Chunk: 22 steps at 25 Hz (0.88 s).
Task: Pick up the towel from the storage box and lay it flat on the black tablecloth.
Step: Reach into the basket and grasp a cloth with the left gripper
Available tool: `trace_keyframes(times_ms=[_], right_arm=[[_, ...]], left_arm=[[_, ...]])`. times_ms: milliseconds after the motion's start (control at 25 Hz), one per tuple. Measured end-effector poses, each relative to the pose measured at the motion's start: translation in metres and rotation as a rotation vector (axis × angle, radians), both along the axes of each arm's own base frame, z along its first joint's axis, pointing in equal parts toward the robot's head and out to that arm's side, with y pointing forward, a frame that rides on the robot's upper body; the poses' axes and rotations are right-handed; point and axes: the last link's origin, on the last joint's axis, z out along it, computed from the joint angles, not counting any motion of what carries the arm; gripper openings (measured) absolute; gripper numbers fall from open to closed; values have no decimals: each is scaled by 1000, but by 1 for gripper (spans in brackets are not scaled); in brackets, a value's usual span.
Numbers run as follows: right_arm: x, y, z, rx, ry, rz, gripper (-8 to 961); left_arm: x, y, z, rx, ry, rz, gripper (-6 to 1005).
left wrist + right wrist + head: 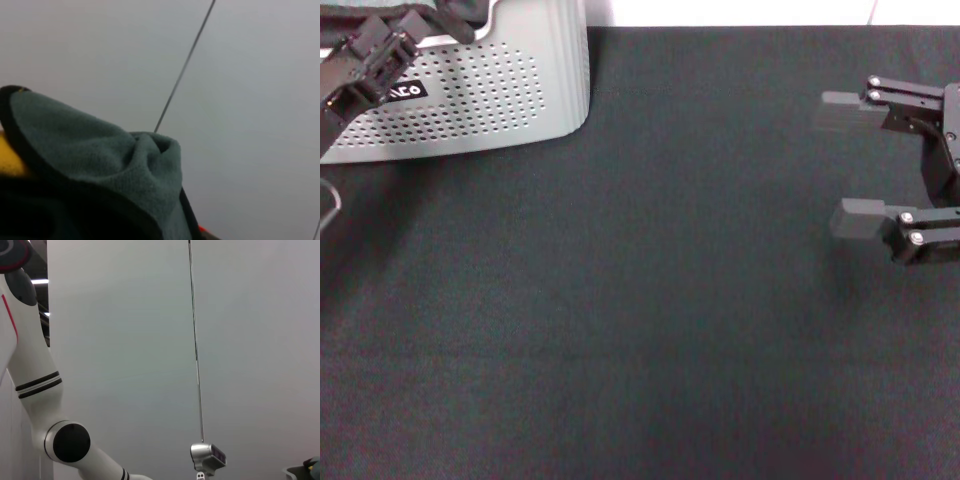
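Observation:
The light grey perforated storage box (520, 90) stands at the far left corner of the black tablecloth (640, 300). My left gripper (368, 62) is over the box's left part and looks shut on the towel. In the head view dark folds and some grey-teal of the towel (445, 14) show at the box's top. In the left wrist view the grey-teal towel (105, 160) with black edging is bunched close to the camera. My right gripper (848, 165) is open and empty above the cloth at the right.
A yellow patch (10, 162) shows beside the towel in the left wrist view. A pale wall lies beyond the table. The right wrist view shows the robot's white arm (35, 390) and the wall.

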Motion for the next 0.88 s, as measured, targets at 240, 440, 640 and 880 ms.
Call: trace_keyframes(times_ms=[240, 440, 640, 880], right_arm=[[2, -1, 0, -4, 6, -10, 786], [4, -2, 0, -4, 6, -14, 786], [3, -1, 0, -3, 6, -12, 785], [3, -1, 0, -3, 6, -10, 785]], left_arm=[[0, 1, -3, -21, -23, 13, 735], [-4, -3, -4, -28, -33, 29, 735], [-5, -4, -6, -32, -35, 37, 735], [-3, 2, -8, -33, -27, 46, 734]])
